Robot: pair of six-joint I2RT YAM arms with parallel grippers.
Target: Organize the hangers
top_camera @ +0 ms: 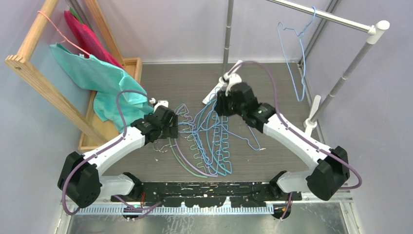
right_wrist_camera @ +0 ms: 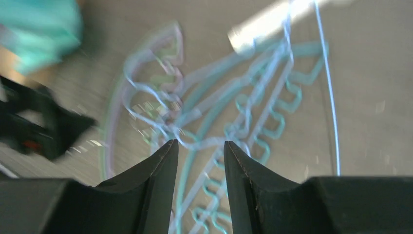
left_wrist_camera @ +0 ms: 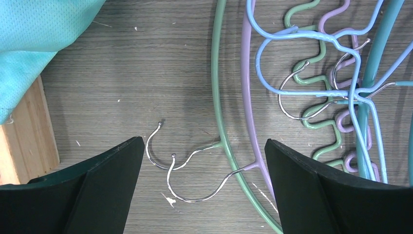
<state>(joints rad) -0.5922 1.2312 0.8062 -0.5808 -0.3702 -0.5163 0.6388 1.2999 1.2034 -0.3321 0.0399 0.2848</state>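
Observation:
A tangle of hangers [top_camera: 209, 141] lies flat on the grey table between the arms: teal, green and lilac arched ones with zigzag bars, and thin light-blue wire ones on top. One light-blue wire hanger [top_camera: 292, 53] hangs on the rail. My left gripper [top_camera: 176, 127] is at the pile's left edge. In the left wrist view it [left_wrist_camera: 203, 146] is wide open and low over the metal hooks [left_wrist_camera: 195, 195] of the green hanger [left_wrist_camera: 216, 97] and lilac hanger [left_wrist_camera: 247, 97]. My right gripper [top_camera: 220, 111] hovers over the pile's far side, with its jaws [right_wrist_camera: 200, 144] partly open and empty. That view is blurred.
A wooden rack [top_camera: 39, 83] at the left holds a teal cloth [top_camera: 97, 78], a red cloth and a thin pink wire hanger [top_camera: 53, 27]. The silver rail [top_camera: 331, 17] with white joints stands at the right, its white foot [top_camera: 314, 114] beside my right arm.

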